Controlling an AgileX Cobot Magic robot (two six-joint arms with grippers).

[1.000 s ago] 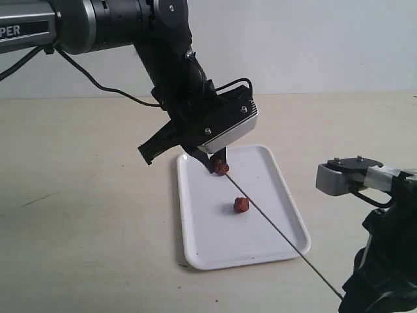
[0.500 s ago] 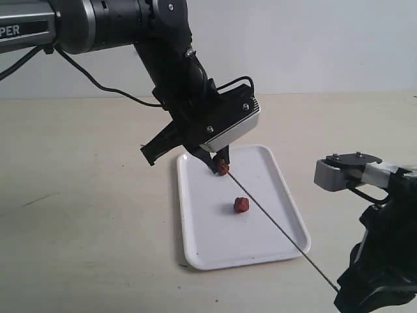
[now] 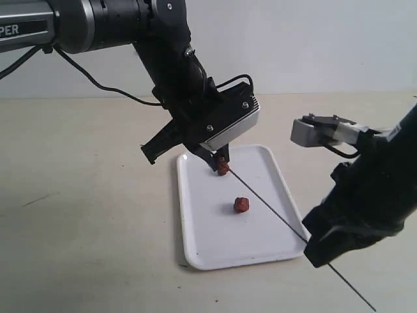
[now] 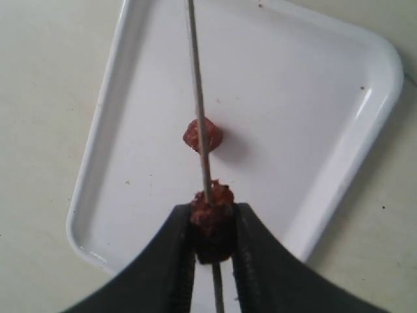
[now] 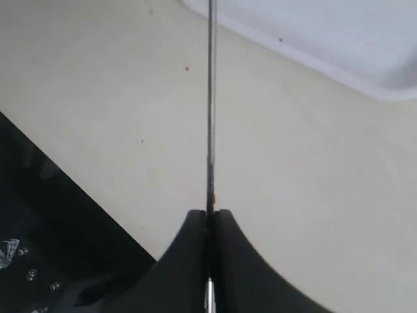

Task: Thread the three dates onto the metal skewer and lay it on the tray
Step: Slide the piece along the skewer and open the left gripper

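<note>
The only writing I can read is "PER" (image 3: pixel 13 30), white letters on my left arm's housing, cut off by the edge of the exterior view.

My left gripper (image 3: pixel 218 163) hangs above the far end of the tray (image 3: pixel 208 241) with its jaws pressed against the first date (image 3: pixel 223 168). My right gripper (image 3: pixel 311 242) is off the tray's near right corner, jaws fully together on the metal skewer (image 3: pixel 273 212). The skewer slants from there up to the first date.

The left wrist view shows the grip best. Both fingers (image 4: pixel 186 248) pinch the first date (image 4: pixel 210 218), and the metal skewer (image 4: pixel 197 98) enters it and shows again behind it. There the skewer seems to cross the second date (image 4: pixel 202 135). The exterior view shows the second date (image 3: pixel 242 205) lying on the tray, apart from the rod.

The right wrist view shows only the metal skewer (image 5: pixel 211 98), the fingertips clamping it (image 5: pixel 210 215), bare table, a corner of the tray (image 5: pixel 313 39) and a dark piece of robot hardware.
</note>
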